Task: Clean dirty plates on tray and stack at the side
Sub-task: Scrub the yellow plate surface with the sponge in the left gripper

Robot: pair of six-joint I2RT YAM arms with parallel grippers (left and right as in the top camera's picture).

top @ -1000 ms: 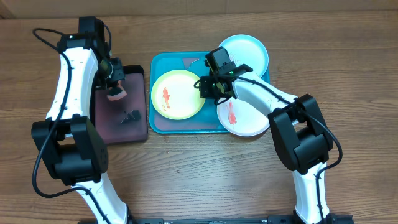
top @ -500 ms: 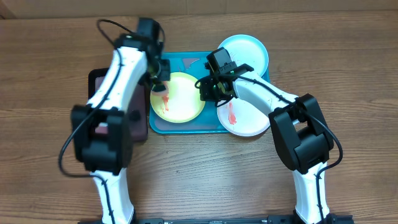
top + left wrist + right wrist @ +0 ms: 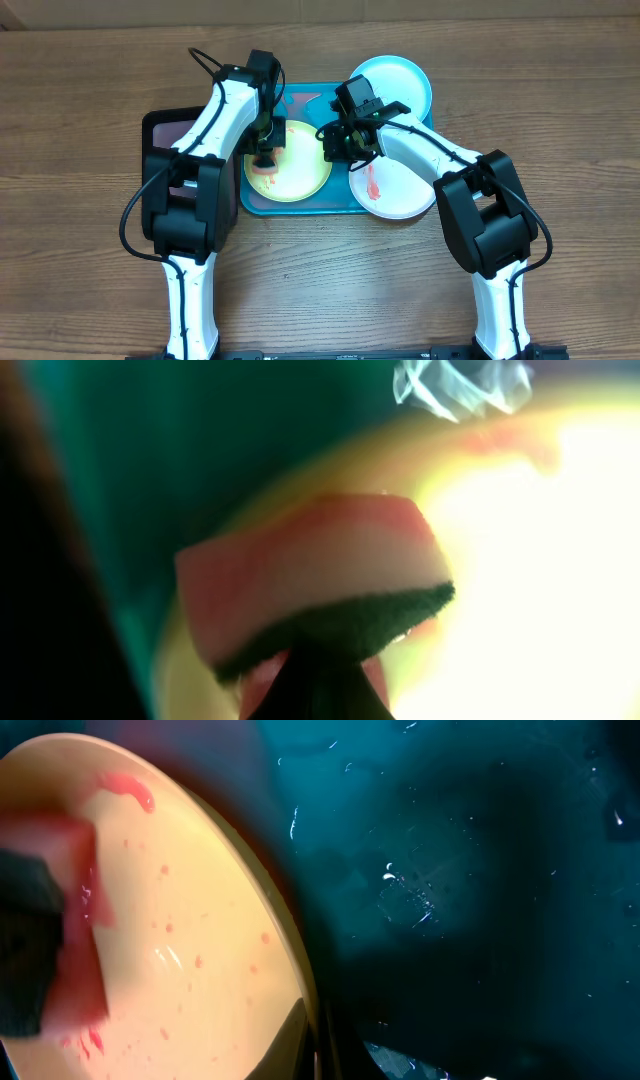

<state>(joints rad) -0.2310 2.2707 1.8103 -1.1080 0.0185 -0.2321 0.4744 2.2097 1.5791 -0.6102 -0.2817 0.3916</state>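
The yellow-green plate [image 3: 300,165] lies in the left half of the turquoise tray [image 3: 292,92], near the middle of the overhead picture. The left end effector [image 3: 265,152] is over the plate's left part, closed tight on a pink sponge [image 3: 310,560] with a dark green scrub side. In the left wrist view the sponge presses flat on the plate, and a red streak shows toward the upper right of that frame. The right end effector [image 3: 338,143] sits at the plate's right edge, its jaws pinched together on the rim. In the right wrist view the rim runs down to the fingers at the bottom centre, and small red specks dot the pale inside of the plate.

The light blue plate [image 3: 395,85] lies at the upper right corner of the tray, partly over its rim. The white plate [image 3: 400,195] sits at the lower right, overhanging the tray edge, with a red smear [image 3: 372,183] on its left side. A black tray [image 3: 160,135] rests on the wooden counter [image 3: 80,250], just left of the turquoise one.
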